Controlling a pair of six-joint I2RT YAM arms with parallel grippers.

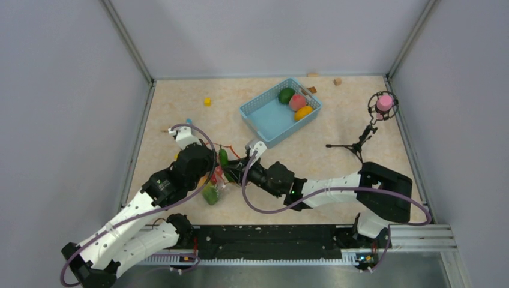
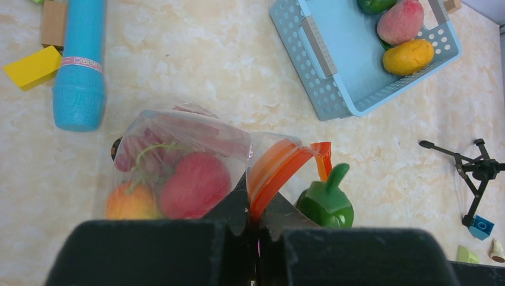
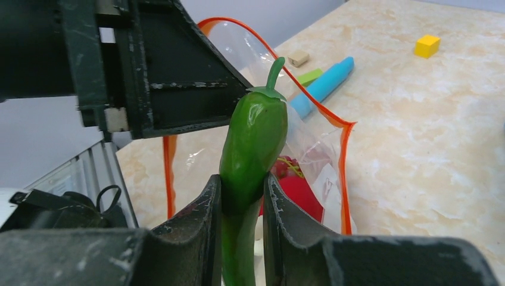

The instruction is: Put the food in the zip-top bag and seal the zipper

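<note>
The clear zip-top bag (image 2: 178, 140) stands by the left arm with a red tomato (image 2: 193, 185), an orange (image 2: 128, 202) and purple grapes (image 2: 140, 149) inside. My left gripper (image 2: 256, 211) is shut on the orange-red zipper (image 2: 277, 170) at the bag's mouth and holds it up. My right gripper (image 3: 241, 202) is shut on the long green chili (image 3: 253, 143), stem up, right at the open mouth. In the top view the chili (image 1: 223, 157) sits between the two wrists. A green pepper (image 1: 286, 95), a pink peach (image 1: 297, 102) and a yellow mango (image 1: 304, 112) lie in the light-blue basket (image 1: 264, 117).
A light-blue stick (image 2: 79, 65), a yellow block (image 2: 33, 67) and a tan block (image 2: 53, 24) lie beyond the bag. Another yellow block (image 1: 207, 101) sits at the back left. A small black tripod (image 1: 360, 141) with a pink-topped ring (image 1: 384, 103) stands at the right.
</note>
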